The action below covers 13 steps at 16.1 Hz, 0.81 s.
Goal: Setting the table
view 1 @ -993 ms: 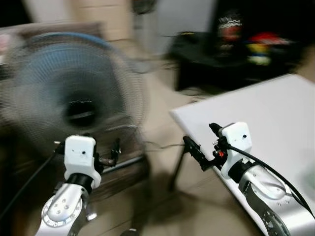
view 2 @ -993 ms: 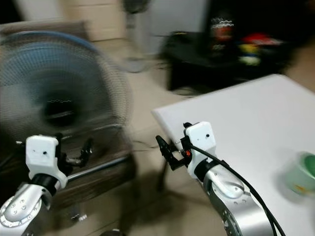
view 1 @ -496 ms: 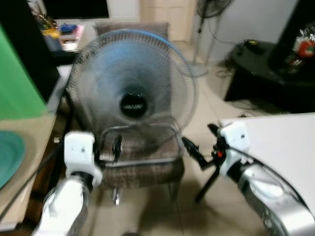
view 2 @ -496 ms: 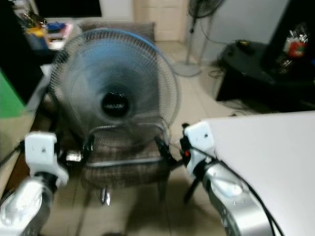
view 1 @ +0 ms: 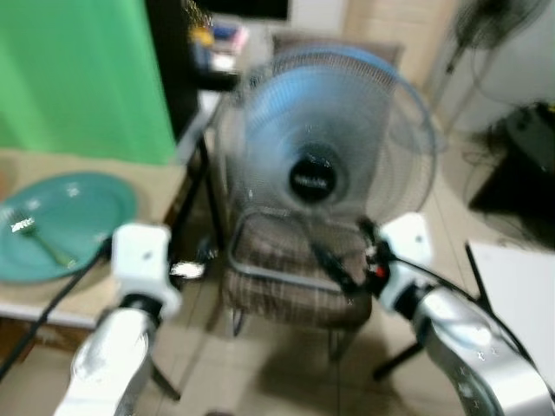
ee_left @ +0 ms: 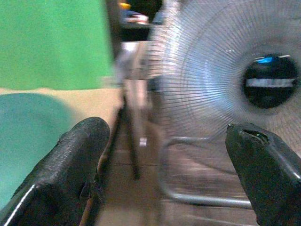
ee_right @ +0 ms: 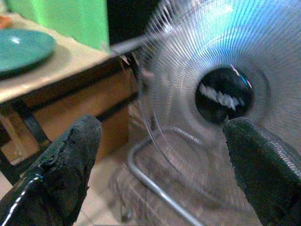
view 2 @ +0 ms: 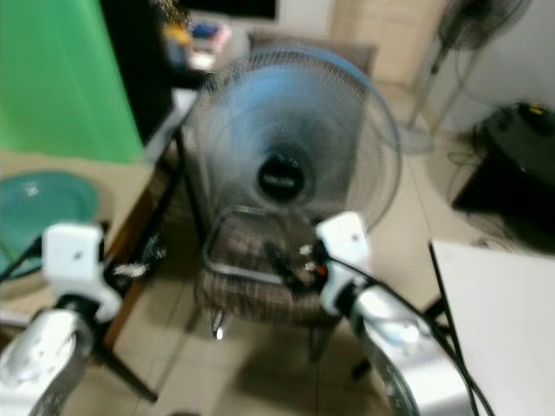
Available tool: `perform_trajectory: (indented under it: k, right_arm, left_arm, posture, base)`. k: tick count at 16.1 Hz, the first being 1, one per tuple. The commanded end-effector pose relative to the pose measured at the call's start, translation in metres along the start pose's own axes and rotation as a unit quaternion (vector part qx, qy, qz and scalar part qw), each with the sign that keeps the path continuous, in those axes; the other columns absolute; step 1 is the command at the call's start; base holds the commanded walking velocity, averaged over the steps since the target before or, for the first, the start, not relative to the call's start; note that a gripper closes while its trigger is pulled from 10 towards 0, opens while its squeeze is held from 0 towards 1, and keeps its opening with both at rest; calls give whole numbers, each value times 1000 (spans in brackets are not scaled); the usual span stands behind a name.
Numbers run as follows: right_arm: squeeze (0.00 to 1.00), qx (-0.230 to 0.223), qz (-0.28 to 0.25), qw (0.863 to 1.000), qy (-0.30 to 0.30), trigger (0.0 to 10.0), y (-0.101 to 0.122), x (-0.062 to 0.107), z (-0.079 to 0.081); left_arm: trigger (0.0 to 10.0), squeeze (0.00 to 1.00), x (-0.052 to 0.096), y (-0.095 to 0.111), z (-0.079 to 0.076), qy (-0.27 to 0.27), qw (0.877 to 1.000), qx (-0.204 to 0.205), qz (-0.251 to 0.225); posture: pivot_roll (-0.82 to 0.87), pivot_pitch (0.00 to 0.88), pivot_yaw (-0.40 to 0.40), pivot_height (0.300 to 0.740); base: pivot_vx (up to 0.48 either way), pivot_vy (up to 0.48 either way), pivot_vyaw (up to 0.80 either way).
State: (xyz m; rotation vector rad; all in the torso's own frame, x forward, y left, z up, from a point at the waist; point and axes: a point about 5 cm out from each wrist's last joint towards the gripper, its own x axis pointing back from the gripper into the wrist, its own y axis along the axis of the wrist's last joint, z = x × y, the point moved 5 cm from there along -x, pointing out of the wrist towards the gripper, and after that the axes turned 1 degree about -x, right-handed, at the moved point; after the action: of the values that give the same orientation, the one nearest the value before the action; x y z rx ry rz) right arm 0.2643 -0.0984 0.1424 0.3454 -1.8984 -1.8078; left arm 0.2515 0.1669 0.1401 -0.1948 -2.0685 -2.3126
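Plate (view 1: 65,227) first: it's a teal one, sitting on the tan desk (view 1: 52,299) off to the robot's left, right in front of a big green panel (view 1: 82,78). There's a fork (view 1: 39,240) lying on the plate, pretty blurry but you can make out the tines toward the far-left end.

Left tool (ee_left: 164,174) is held out in front of the robot well above desk height, fingers spread wide with nothing between them. Going by the left eye view, the plate is off to the left of it and a bit farther away, near but not touching. In the left wrist view the teal plate peeks out beside one black finger (ee_left: 70,174), so it's off to the side of the tool rather than between the fingers.

Right tool (ee_right: 160,174) is also wide open and holding nothing. It's pointed at a standing fan (view 1: 325,147) with a blue-tinted grille and a dark hub, which stands on a brown plaid chair (view 1: 295,282) straight ahead. The plate is well apart from this one, way over on the far side of the left arm.

On the robot's right there's the corner of a white desk (view 1: 516,286). Tiled floor (view 1: 277,373) underneath everything, and another fan (view 2: 473,26) stands in the background. Whole picture's kinda smeary.
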Motion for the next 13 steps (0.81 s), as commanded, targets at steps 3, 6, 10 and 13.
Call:
perform_trajectory:
  k: [3,6,10,13]
  right_arm:
    - [1000,-8,1,1000,-12,10000,-3,3,-3]
    - [1000,-16,4,1000,-3,10000,-7,2,4]
    - [1000,-18,3,1000,8,10000,-7,1,9]
    - [1000,-10,-8,999,-29,10000,-2,-5,-2]
  left_arm:
    - [10000,0,8,1,1,5,1000,-14,-10]
    - [10000,0,6,1,-3,-12,999,-41,-10]
    - [10000,0,5,7,-4,-29,999,-17,-24]
    - [10000,0,4,8,0,-20,999,-8,-29]
  posture:
    - [75,0,-21,740]
    - [93,0,-6,740]
    - [90,0,2,740]
    - [87,0,-2,740]
  base:
    - [0,0,800]
    - [0,0,800]
    - [0,0,800]
    - [220,0,202]
